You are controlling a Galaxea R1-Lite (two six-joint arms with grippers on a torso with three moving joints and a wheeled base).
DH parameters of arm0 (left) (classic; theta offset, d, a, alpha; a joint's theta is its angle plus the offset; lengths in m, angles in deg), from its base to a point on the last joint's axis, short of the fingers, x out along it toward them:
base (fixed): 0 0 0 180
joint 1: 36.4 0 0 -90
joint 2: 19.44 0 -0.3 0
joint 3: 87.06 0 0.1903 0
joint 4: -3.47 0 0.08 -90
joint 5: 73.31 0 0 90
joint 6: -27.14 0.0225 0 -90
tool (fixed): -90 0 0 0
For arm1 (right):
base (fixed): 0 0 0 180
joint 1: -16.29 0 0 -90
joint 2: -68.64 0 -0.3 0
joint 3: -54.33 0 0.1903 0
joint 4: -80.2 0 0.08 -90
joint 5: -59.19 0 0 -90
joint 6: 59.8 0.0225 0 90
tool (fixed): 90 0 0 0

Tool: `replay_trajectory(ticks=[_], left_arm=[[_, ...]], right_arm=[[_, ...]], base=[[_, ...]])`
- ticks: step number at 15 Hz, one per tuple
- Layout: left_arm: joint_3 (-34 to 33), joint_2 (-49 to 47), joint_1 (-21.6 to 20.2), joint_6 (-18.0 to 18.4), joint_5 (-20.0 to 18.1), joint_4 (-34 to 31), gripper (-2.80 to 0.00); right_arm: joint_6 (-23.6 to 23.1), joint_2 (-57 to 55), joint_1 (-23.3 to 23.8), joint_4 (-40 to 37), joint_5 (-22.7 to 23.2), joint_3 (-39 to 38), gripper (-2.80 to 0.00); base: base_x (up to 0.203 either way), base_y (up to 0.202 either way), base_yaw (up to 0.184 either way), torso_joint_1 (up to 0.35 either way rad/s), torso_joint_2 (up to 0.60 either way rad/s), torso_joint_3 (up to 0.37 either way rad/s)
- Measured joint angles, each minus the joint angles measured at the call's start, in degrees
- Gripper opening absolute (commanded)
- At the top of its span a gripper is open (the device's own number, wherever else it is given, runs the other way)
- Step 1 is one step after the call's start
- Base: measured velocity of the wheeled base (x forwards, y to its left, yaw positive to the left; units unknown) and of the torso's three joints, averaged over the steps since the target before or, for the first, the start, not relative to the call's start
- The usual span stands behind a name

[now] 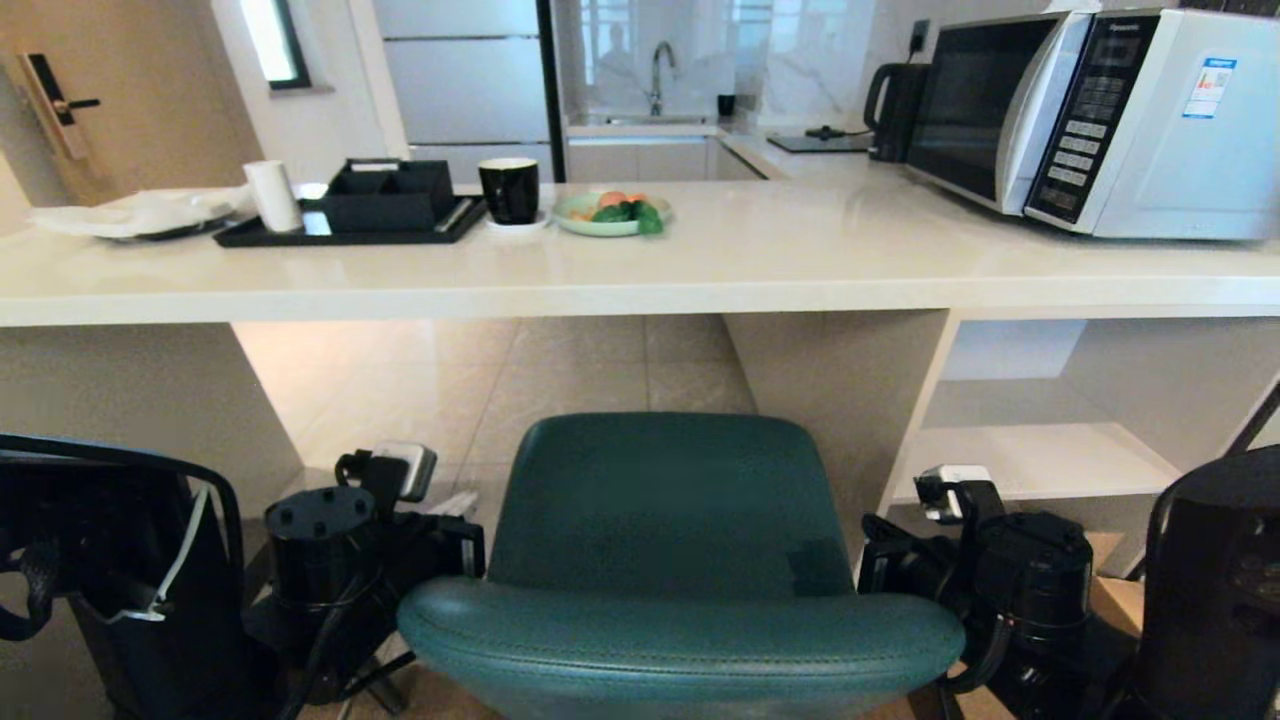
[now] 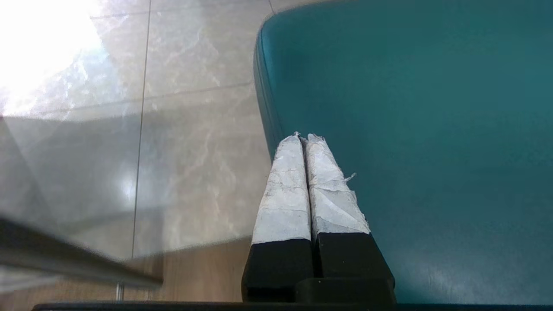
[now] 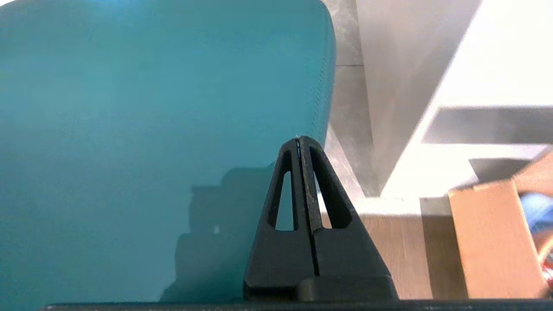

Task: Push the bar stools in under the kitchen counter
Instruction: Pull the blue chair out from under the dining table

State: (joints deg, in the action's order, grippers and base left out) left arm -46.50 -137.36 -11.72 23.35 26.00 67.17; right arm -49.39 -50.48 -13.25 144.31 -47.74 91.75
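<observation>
Both claws, left gripper and right gripper, pinched together, flank the rounded teal leather stool, near but not yet under the glossy white counter.

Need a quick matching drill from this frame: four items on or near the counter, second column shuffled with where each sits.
Items:
1. teal stool
2. microwave
3. black mug
4. green plate

Places:
A. far right end of the kitchen counter
B. on the floor before the counter's open gap, between the two arms
C. on the counter, just right of the mug
D. on the counter, just right of the black tray

Pairs: 1-B, 2-A, 3-D, 4-C
</observation>
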Motion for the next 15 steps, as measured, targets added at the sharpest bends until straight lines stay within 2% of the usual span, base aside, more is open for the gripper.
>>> replay_trajectory(ticks=[10,15], left_arm=[[2.84,-2.12,-1.43,0.11,-0.02,0.33,-2.8],[7.55,-4.02,-2.21,0.05,-0.41,0.0,-2.8]], right_arm=[[-0.41,0.15,-0.32,-0.37,-1.05,0.23,-2.8],[-2.27,3.31,-0.73,-0.68,-0.77,-1.92,-2.8]], base=[[-0.009,0.0,0.0,-0.001,0.0,0.001],[0.0,0.0,0.0,0.0,0.0,0.0]])
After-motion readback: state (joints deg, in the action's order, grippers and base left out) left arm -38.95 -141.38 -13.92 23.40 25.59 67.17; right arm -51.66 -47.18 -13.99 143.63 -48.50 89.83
